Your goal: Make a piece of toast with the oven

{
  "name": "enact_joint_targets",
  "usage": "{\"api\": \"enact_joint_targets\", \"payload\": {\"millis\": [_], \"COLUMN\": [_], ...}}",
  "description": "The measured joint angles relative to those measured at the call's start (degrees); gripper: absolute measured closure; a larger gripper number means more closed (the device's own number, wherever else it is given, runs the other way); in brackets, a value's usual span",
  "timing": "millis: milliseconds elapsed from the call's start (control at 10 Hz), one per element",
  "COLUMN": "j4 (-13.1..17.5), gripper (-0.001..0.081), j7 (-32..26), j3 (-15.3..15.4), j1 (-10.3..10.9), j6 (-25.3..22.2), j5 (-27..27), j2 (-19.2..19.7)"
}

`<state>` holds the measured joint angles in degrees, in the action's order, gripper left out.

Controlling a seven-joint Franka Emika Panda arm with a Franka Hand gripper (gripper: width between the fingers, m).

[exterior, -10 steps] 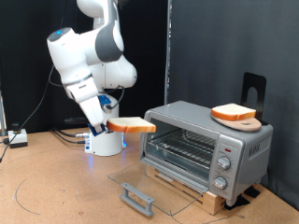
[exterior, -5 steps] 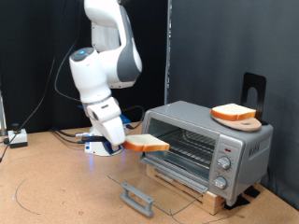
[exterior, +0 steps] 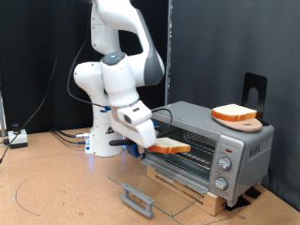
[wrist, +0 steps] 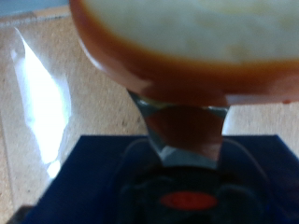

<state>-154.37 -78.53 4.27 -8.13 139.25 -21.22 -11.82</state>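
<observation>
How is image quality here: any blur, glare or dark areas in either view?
Exterior view: evenly lit and sharp against a black backdrop, the piece of toast clear at the oven mouth. Wrist view: soft and out of focus, toast filling the top, bright glare patch on glass beside the gripper.

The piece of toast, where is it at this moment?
In the exterior view the piece of toast sits centre, on the spatula held by the gripper at the oven's open front.
</observation>
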Motion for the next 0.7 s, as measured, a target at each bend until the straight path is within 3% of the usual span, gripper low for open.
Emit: {"api": "enact_joint_targets", "payload": {"millis": [400,700], "j4": [-0.02,-0.18], "gripper": [0.041,0.041], "j7": [4.78,6.22], "j3": [5.97,8.69], "j1": [2.03,2.84], "j6": [2.39,2.79], "j5": [0.4,0.35], "j2": [-0.04,-0.2]}}
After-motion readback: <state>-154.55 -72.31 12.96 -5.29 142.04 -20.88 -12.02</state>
